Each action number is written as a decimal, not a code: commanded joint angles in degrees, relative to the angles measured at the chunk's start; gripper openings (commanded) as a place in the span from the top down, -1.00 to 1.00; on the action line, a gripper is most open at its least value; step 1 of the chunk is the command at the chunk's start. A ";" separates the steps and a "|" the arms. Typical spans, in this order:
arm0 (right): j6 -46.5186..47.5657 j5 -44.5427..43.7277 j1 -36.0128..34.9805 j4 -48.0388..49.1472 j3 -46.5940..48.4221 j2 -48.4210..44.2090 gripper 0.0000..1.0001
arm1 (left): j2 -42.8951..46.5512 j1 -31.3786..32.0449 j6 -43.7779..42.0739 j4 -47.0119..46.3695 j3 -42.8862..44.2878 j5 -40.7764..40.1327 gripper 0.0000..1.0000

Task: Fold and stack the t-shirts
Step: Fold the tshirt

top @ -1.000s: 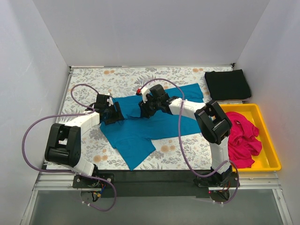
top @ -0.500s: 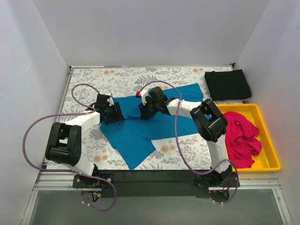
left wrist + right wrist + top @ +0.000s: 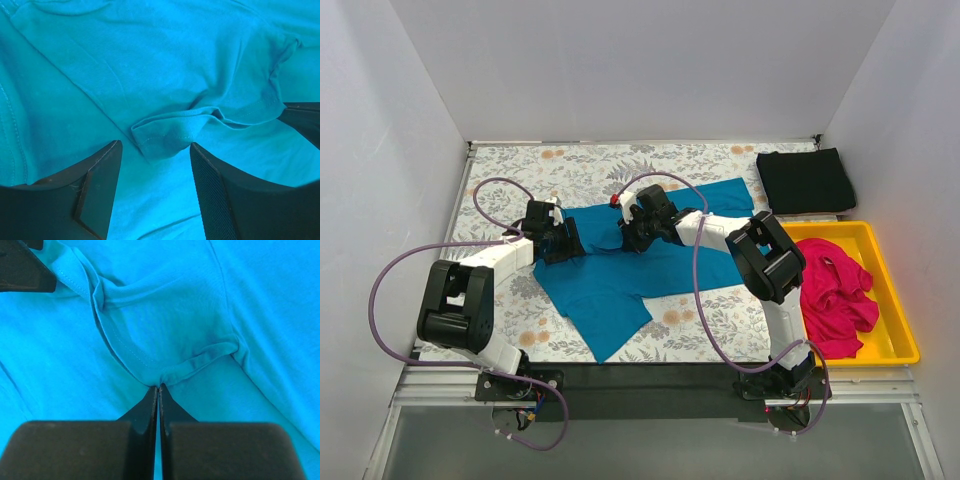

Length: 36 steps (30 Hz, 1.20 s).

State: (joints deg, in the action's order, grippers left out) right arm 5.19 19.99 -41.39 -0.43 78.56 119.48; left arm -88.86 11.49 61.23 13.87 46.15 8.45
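The teal-blue t-shirt [image 3: 665, 268] lies spread and rumpled in the middle of the table. My left gripper [image 3: 570, 240] is low over its left part. It is open, with a folded hem lump of the shirt [image 3: 167, 137] just ahead of its fingertips [image 3: 106, 165]. My right gripper [image 3: 626, 237] is on the shirt's upper middle. It is shut on a pinch of the teal hem [image 3: 165, 371], fingers [image 3: 150, 405] pressed together. The black t-shirt [image 3: 807, 180] lies folded at the back right. The magenta-pink t-shirt [image 3: 835, 295] is bunched in the yellow tray [image 3: 898, 330].
The yellow tray stands at the right edge, just right of my right arm's base. White walls close in the table on the left, back and right. Floral tablecloth [image 3: 520, 170] shows at the back and left. Purple cables loop over both arms.
My right arm's elbow has swung a little left and back, with the gripper lowered slightly and closed on the shirt. My left arm has barely moved.
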 commanded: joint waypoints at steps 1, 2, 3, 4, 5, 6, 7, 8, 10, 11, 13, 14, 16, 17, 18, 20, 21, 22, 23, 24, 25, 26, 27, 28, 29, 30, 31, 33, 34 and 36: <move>0.78 -0.74 -0.19 0.51 0.10 -3.03 0.97 | 0.35 0.29 -1.20 -1.04 1.57 0.69 -0.11; 0.79 -0.83 -0.19 0.51 0.01 -3.20 0.97 | 0.35 0.29 -1.38 -1.12 1.57 0.78 -0.10; 0.79 -0.74 -0.19 0.51 0.01 -3.11 0.97 | 0.27 0.29 -1.47 -1.21 1.75 1.30 -0.11; 0.79 -0.83 -0.19 0.51 -0.08 -3.11 0.97 | 0.18 0.29 -1.64 -1.30 1.75 1.57 -0.10; 0.79 -0.83 -0.19 0.51 -0.17 -3.11 0.97 | 0.09 0.29 -1.73 -1.65 1.84 1.83 -0.10; 0.87 -0.83 -0.19 0.51 -0.17 -3.11 0.97 | 0.00 0.29 -1.82 -1.91 1.84 2.62 -0.10; 0.87 -1.00 -0.19 0.51 -0.17 -3.11 0.97 | -0.09 0.29 -1.82 -2.26 1.84 2.97 -0.10; 0.96 -0.92 -0.19 0.51 -0.25 -3.11 0.97 | -0.17 0.20 -2.17 -2.35 1.92 3.50 -0.10; 0.87 -0.92 -0.19 0.51 -0.25 -3.03 0.97 | -0.44 0.20 -2.35 -2.53 2.01 4.90 -0.10; 0.87 -0.92 -0.19 0.51 -0.25 -3.03 0.97 | -0.52 0.12 -2.43 -2.79 1.93 5.26 -0.10; 0.96 -0.92 -0.19 0.51 -0.26 -3.03 0.97 | -0.70 0.12 -2.52 -2.88 1.93 6.14 -0.10; 0.96 -0.83 -0.19 0.51 -0.25 -3.03 0.97 | -0.70 0.12 -2.61 -2.88 1.93 6.40 -0.09; 1.05 -0.83 -0.19 0.51 -0.17 -2.94 0.97 | -0.88 0.12 -2.78 -2.88 1.93 6.93 -0.10; 0.96 -0.92 -0.10 0.51 -0.25 -2.85 0.97 | -0.96 0.12 -2.78 -2.97 1.93 7.37 -0.10; 0.96 -0.83 -0.19 0.51 -0.17 -2.85 0.97 | -0.96 0.12 -2.87 -2.88 1.93 7.37 -0.10; 1.05 -0.92 -0.19 0.51 -0.25 -2.85 0.97 | -0.88 0.12 -3.05 -2.97 1.93 7.37 -0.10; 0.96 -0.83 -0.19 0.51 -0.34 -2.85 0.97 | -0.88 0.12 -3.05 -2.97 1.93 7.37 -0.09; 1.05 -1.00 -0.19 0.43 -0.34 -2.85 0.97 | -0.70 0.12 -3.31 -3.06 1.84 7.81 -0.05; 1.05 -1.09 -0.19 0.51 -0.34 -3.02 0.97 | -0.53 0.12 -3.49 -3.06 1.84 8.42 -0.03; 1.22 -1.09 -0.10 0.51 -0.34 -3.03 0.97 | -0.18 0.12 -3.58 -3.06 1.75 8.69 -0.02; 1.14 -1.09 -0.19 0.51 -0.26 -3.11 0.97 | 0.09 0.20 -3.75 -3.14 1.40 8.86 -0.02; 1.22 -1.18 -0.10 0.51 -0.25 -3.03 0.97 | 0.87 0.20 -3.84 -3.23 1.14 9.13 -0.01; 1.22 -1.27 -0.10 0.51 -0.25 -3.11 0.97 | 1.23 0.20 -3.93 -3.32 0.79 10.00 -0.01; 1.31 -1.35 -0.01 0.51 -0.17 -3.03 0.97 | 1.93 0.20 -4.01 -3.58 -0.17 10.36 -0.01; 1.40 -1.53 -0.10 0.51 -0.17 -3.03 0.97 | 2.11 0.29 -4.02 -3.58 -0.53 10.80 -0.01; 1.40 -1.71 -0.10 0.51 -0.17 -3.03 0.97 | 2.20 0.38 -4.10 -3.50 -0.97 11.58 -0.01; 1.57 -1.71 -0.10 0.51 -0.08 -3.11 0.97 | 2.29 0.47 -4.02 -3.32 -1.24 12.37 -0.01; 1.66 -2.06 -0.01 0.51 -0.08 -3.11 0.97 | 2.55 0.99 -3.84 -2.80 -2.12 12.99 -0.01; 1.84 -2.23 0.08 0.51 -0.17 -3.37 0.97 | 2.72 1.78 -3.84 -2.18 -2.29 13.35 -0.01; 2.28 -3.02 -0.01 0.51 -0.17 -3.73 0.97 | 3.25 2.49 -3.93 -1.39 -2.91 13.61 -0.01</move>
State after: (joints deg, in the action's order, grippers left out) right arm 6.24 18.33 -41.36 -0.45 78.54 119.22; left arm -88.60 12.62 58.22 11.66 44.23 19.59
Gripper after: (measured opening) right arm 0.021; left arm 0.504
